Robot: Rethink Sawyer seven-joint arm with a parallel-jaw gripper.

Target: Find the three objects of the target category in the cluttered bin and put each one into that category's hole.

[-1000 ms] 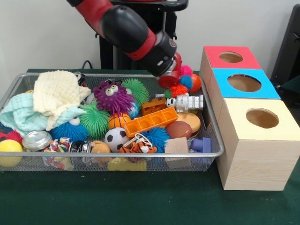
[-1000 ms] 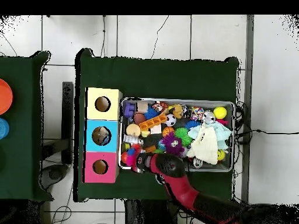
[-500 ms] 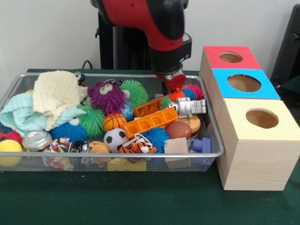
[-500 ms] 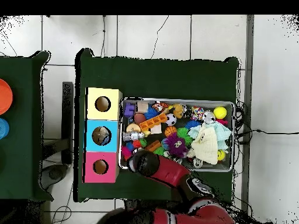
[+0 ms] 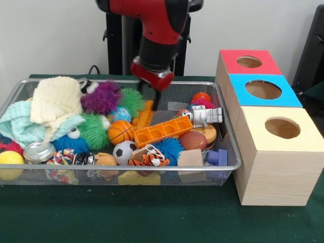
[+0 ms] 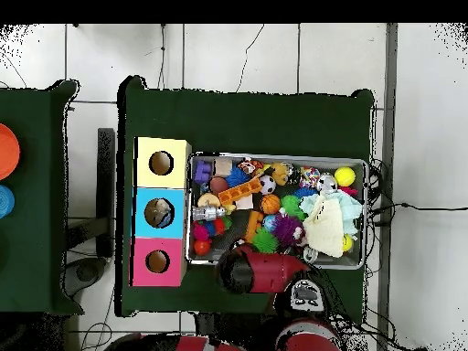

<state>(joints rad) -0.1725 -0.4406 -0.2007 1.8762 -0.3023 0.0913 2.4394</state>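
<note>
Toys fill the silver wire-mesh bin (image 5: 223,152) right under the red and black pincer (image 5: 151,98), whose tips I cannot tell apart, so it should dip slowly beside the long orange plastic block (image 5: 163,131).

A green table (image 5: 126,217) carries a wire bin (image 5: 223,147) beside three boxes (image 5: 276,152).

You cannot see the jaws clearly: in the front view the arm (image 5: 154,35) ends in dark, blurred fingers at the orange strip; from overhead its own bulk covers them; the arm's upper part runs off the top edge; the yellow ball (image 5: 10,164) is cut by the left edge; toys under the knitted cloths (image 5: 53,109) are hidden; the item inside the blue box's hole (image 6: 159,214) is too small to tell.
</note>
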